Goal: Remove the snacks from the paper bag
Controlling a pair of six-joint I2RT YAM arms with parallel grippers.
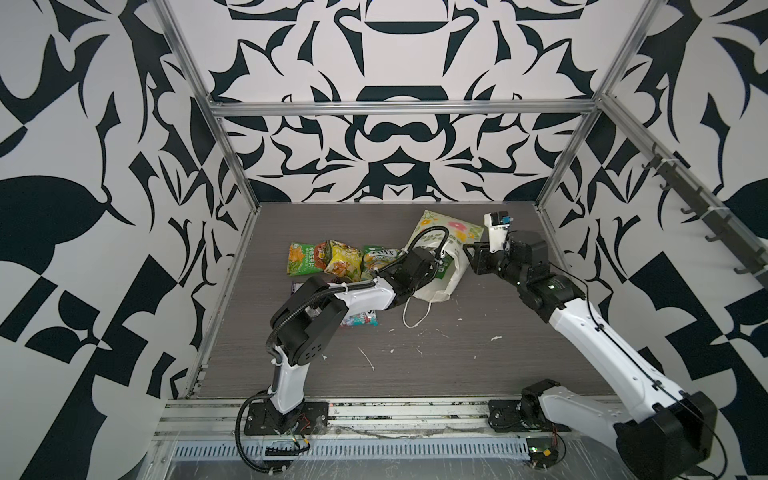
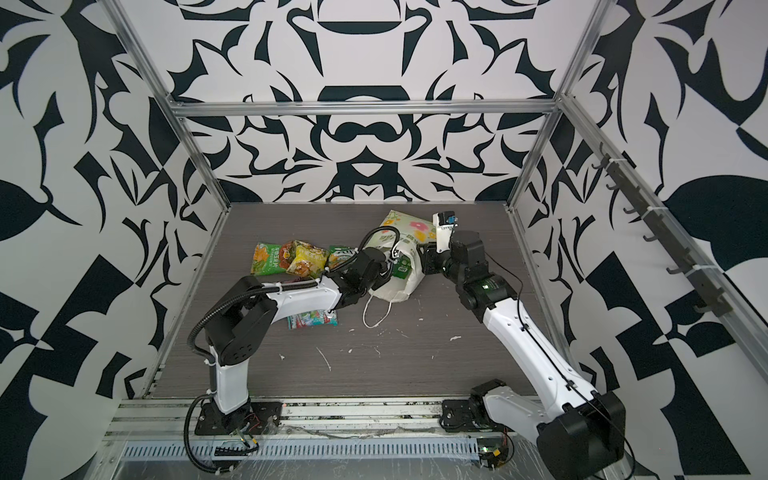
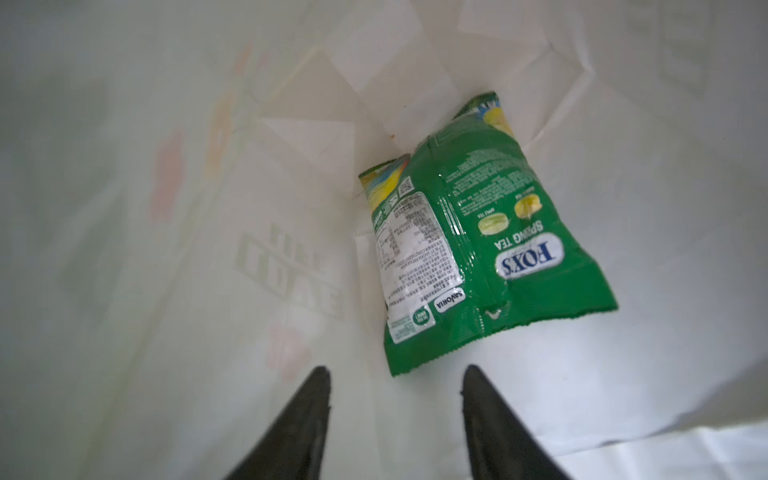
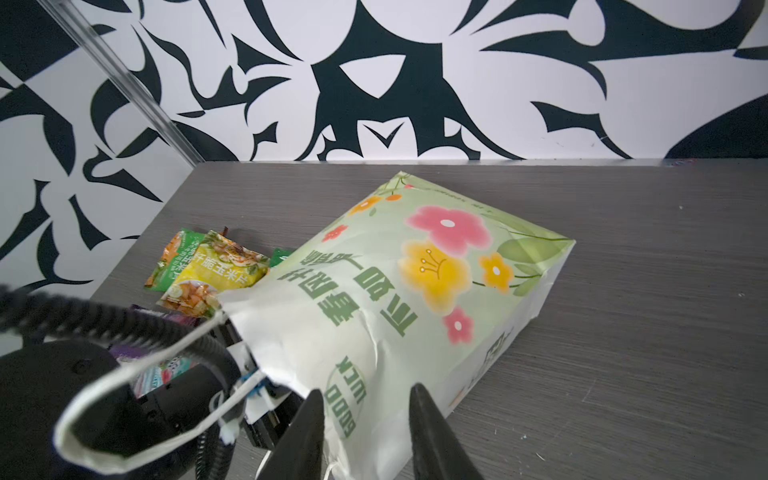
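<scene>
In a top view the bag (image 1: 461, 232) lies on its side with your left arm (image 1: 365, 295) in its mouth; left wrist: left gripper (image 3: 397, 388) spread, empty, packet (image 3: 478, 249) inside, just ahead, lengthwise to your reach; right wrist: right gripper (image 4: 368, 409) spread over the bag's upper wall.

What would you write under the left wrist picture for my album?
Inside the paper bag, the open left hand points at a lone green FOX'S packet.
</scene>
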